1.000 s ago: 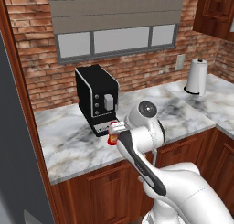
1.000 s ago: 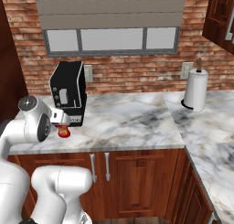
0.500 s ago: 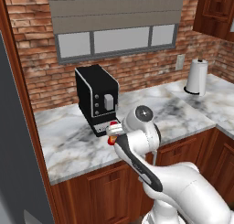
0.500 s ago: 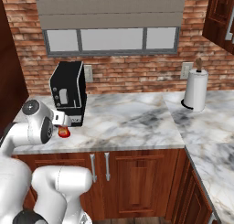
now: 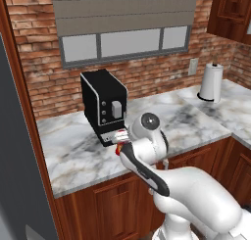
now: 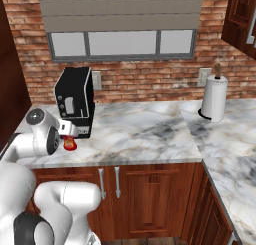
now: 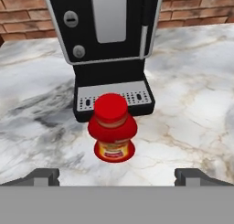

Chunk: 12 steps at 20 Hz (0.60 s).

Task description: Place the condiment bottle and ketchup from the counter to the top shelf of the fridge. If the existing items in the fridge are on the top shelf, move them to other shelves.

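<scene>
My end effector (image 7: 117, 175): it is wide open and holds nothing. I see its two dark tips low in the hand view, far apart, one on each side of the ketchup.

Ketchup (image 7: 112, 127): a small red bottle with a round red cap. It stands up straight on the counter (image 7: 192, 104), just in front of the coffee machine (image 7: 107, 40). From the base views I see only a bit of red (image 6: 70, 144) next to my arm.

How it will feel: I think it is light and hard, maybe plastic. The sides look smooth, so it may slip. It is short and could tip if I bump it.

Where to hold: I would close on the fat round body, under the cap, above the label. The cap is narrower, so a hold there may be weak.

Edges: the machine's tray is right behind the bottle. If I push too far, I hit it.

Open room: bare counter lies left and right of the bottle. The paper towel roll (image 6: 214, 97) is well apart. I can lift up and pull back.
</scene>
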### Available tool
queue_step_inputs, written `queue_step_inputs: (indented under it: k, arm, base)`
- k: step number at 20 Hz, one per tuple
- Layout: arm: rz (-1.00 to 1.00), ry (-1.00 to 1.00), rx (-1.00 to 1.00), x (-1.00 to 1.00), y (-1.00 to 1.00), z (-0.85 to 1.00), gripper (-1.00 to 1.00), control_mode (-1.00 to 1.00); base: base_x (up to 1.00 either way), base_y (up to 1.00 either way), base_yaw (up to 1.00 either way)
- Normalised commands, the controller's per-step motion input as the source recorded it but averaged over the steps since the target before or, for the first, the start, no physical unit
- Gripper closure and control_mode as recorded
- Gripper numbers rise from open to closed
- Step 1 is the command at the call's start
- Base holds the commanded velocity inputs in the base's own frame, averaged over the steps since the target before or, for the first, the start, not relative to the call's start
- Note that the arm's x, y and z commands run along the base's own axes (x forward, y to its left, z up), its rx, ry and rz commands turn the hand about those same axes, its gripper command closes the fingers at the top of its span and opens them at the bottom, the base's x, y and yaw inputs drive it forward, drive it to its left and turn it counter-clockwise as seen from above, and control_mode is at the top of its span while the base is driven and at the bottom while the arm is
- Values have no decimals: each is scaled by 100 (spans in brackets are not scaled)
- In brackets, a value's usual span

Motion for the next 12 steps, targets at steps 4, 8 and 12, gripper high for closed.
queue_step_inputs:
  k: [4, 8, 12]
  arm:
    - [0, 0, 0, 18, 2, 0, -100, -100]
    - [0, 0, 0, 17, 0, 0, -100, -100]
    - [0, 0, 0, 16, 0, -1, -100, -100]
  base:
    - [0, 0, 0]
    - [0, 0, 0]
    - [0, 0, 0]
